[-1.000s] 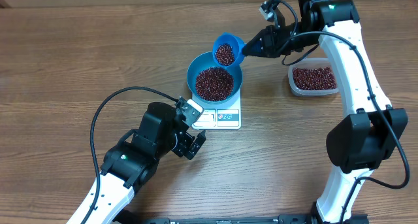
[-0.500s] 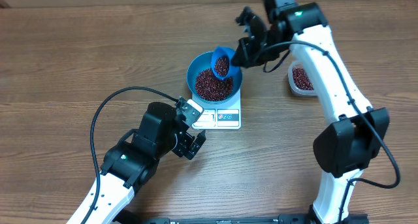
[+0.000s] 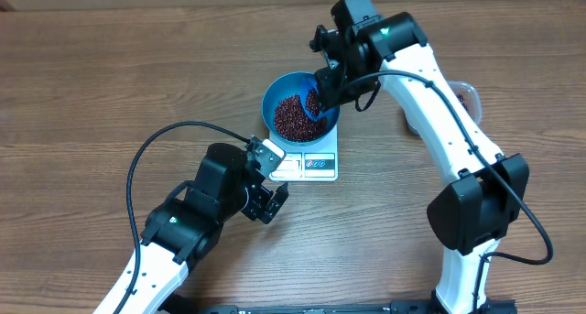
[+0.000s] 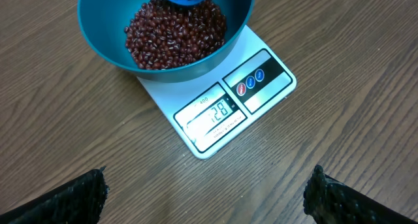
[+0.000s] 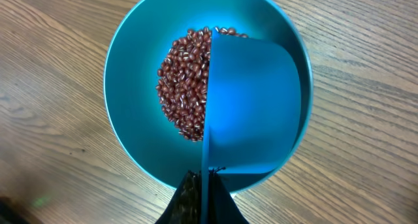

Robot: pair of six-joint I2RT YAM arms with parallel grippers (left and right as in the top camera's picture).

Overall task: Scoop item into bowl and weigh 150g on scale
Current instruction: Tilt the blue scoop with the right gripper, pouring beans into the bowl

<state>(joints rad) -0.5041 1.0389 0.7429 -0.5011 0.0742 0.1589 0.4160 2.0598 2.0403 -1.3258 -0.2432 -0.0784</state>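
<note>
The light blue bowl point(image 3: 271, 102) stands on the white scale point(image 3: 316, 164), with a heap of red-brown beans point(image 3: 291, 120) in it. My right gripper point(image 3: 330, 83) is shut on the handle of a small blue scoop point(image 3: 313, 102), which is tipped on its side inside the bowl's far right part. In the right wrist view the scoop point(image 5: 255, 106) hides half the beans point(image 5: 183, 87) in the bowl point(image 5: 124, 119). My left gripper point(image 3: 275, 181) is open and empty over bare table just in front of the scale point(image 4: 222, 113), whose display is lit.
A clear plastic tub point(image 3: 467, 96) sits at the right, mostly hidden behind my right arm. A black cable point(image 3: 137, 167) loops over the table left of my left arm. Bare wood lies around the scale.
My right arm swung left and turned, carrying the loaded scoop from above the bowl's far rim down into the bowl and tipping it over. The left arm has not moved.
</note>
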